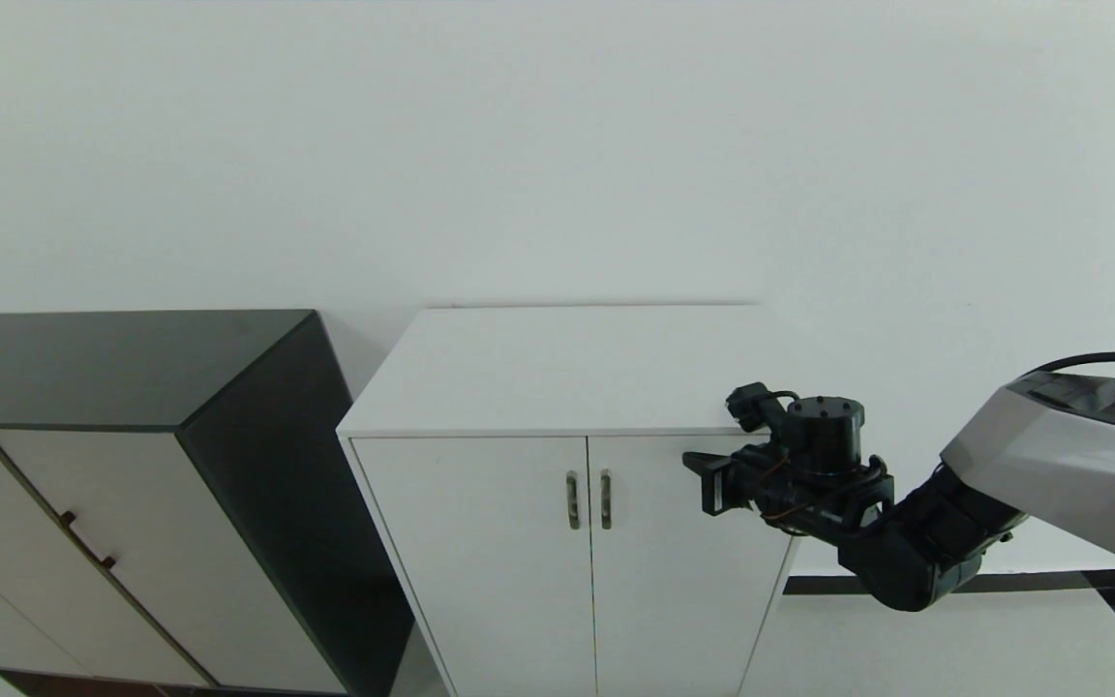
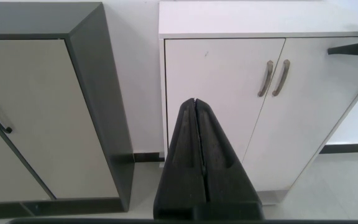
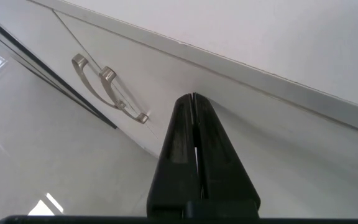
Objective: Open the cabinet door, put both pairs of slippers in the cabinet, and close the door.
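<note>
White cabinet (image 1: 557,373) stands against the wall. Both doors are shut: left door (image 1: 480,561) and right door (image 1: 674,581) meet at the centre seam. Two upright metal handles (image 1: 572,500) sit side by side, one on each side of the seam.

Right end effector (image 1: 703,474): fingers clenched together, nothing between them. It is held in front of the upper part of the right door, just under the edge of the cabinet's top board and off to the side of the handles. Contact with the door face cannot be told.

Left end effector (image 2: 196,112): fingers pressed together, nothing held. It is well back from the cabinet and pointed toward the left door.

Dark cabinet (image 1: 267,484) with pale doors stands just beside the white cabinet, on the robot's left, with a narrow gap between them.
</note>
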Controlling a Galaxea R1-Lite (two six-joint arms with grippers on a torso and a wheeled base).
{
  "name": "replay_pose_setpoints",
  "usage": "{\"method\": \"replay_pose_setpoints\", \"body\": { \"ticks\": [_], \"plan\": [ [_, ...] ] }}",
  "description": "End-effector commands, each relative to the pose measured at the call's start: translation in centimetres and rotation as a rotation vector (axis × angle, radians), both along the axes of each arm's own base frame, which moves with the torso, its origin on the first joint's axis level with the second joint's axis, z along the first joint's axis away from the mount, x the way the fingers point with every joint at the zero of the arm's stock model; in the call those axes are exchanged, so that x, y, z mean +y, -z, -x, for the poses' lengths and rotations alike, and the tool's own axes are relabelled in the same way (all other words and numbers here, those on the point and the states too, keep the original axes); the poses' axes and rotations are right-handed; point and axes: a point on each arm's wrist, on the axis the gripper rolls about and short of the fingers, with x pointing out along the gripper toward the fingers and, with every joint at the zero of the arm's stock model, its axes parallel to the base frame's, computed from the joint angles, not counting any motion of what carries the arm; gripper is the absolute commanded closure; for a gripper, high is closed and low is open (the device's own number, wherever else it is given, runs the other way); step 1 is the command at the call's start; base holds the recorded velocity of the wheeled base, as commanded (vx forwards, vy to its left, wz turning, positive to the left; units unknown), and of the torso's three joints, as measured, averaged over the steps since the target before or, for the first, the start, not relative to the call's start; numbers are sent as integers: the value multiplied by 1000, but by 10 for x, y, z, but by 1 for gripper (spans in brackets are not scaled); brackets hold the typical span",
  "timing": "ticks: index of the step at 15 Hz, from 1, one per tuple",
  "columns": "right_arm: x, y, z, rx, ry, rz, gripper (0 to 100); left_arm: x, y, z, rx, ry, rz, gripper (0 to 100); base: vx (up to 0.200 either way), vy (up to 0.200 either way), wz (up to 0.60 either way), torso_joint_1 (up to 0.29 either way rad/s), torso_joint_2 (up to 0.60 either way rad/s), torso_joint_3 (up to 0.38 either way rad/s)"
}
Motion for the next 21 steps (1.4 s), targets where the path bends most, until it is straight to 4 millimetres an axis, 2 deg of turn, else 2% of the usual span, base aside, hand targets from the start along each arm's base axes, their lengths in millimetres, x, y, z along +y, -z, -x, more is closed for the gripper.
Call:
{"method": "replay_pose_setpoints", "body": {
  "ticks": [1, 6, 11, 12, 13, 16, 18, 19, 21],
  "plan": [
    [-1, -1, -1, -3, 2, -1, 100, 0, 0, 0, 1, 0, 0, 100, 0, 0, 0, 0, 0, 0],
    [-4, -3, 3, -3, 6, 1, 100, 0, 0, 0, 1, 0, 0, 100, 0, 0, 0, 0, 0, 0],
    [-22, -34, 39, -25, 11, -9, 100, 0, 0, 0, 1, 0, 0, 100, 0, 0, 0, 0, 0, 0],
    [-35, -47, 66, -23, 10, -6, 100, 0, 0, 0, 3, 0, 2, 100, 0, 0, 0, 0, 0, 0],
    [-39, -49, 74, -21, 12, -5, 100, 0, 0, 0, 2, 0, 2, 100, 0, 0, 0, 0, 0, 0],
    [-71, -62, 126, -29, 40, 21, 100, 0, 0, 0, 2, 0, 2, 100, 0, 0, 0, 0, 0, 0],
    [-92, -59, 157, -28, 101, 75, 100, 0, 0, 0, 0, 0, 2, 100, 0, 0, 0, 0, 0, 0],
    [-98, -56, 166, -23, 120, 93, 100, 0, 0, 0, 2, 0, 2, 100, 0, 0, 0, 0, 0, 0],
    [-131, -46, 204, -18, 206, 166, 100, 0, 0, 0, 2, 0, 2, 100, 0, 0, 0, 0, 0, 0]
  ]
}}
